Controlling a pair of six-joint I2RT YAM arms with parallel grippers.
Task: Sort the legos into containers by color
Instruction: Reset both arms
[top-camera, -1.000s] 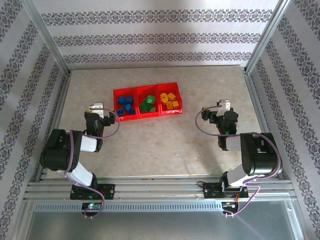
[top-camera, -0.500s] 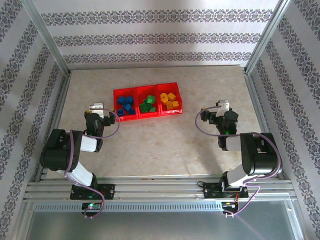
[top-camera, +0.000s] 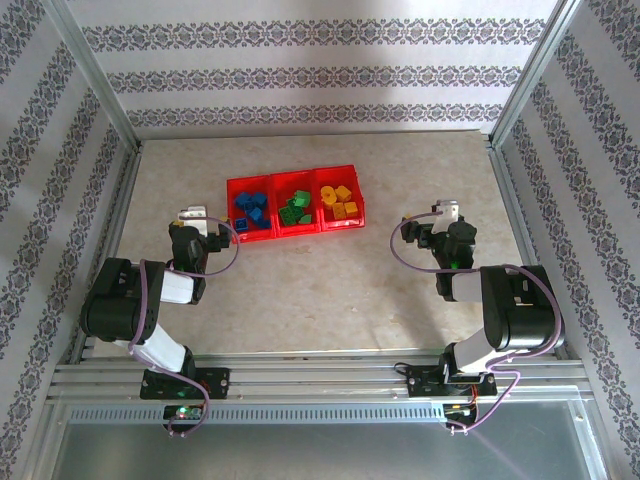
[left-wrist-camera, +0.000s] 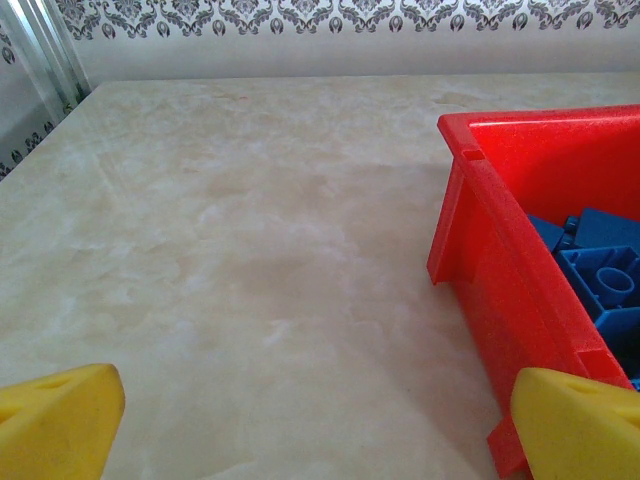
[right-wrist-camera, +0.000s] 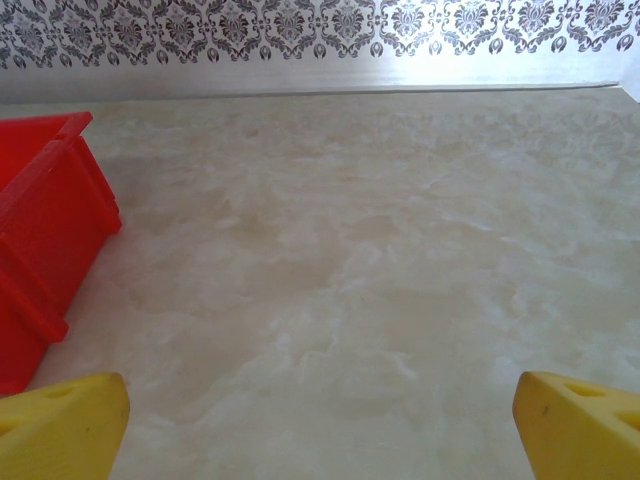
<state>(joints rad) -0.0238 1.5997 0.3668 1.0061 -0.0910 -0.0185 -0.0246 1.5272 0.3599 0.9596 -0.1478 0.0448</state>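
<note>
The long red tray of three containers (top-camera: 296, 233) lies at the middle back of the table. Blue legos (top-camera: 250, 210) fill its left compartment, green legos (top-camera: 295, 209) the middle one, and yellow and orange legos (top-camera: 340, 201) the right one. My left gripper (top-camera: 203, 228) hovers low just left of the tray, open and empty. In its wrist view the left gripper (left-wrist-camera: 318, 402) has the tray's wall (left-wrist-camera: 495, 290) by its right finger, with blue legos (left-wrist-camera: 600, 270) inside. To the right of the tray my right gripper (top-camera: 435, 226) is open and empty over bare table (right-wrist-camera: 320, 405), the tray's end (right-wrist-camera: 40, 230) at its far left.
Metal frame posts (top-camera: 95, 80) and patterned walls (top-camera: 310, 75) close in the beige marbled table (top-camera: 330, 290) on three sides. Both arm bases sit on the rail (top-camera: 310, 375) at the near edge.
</note>
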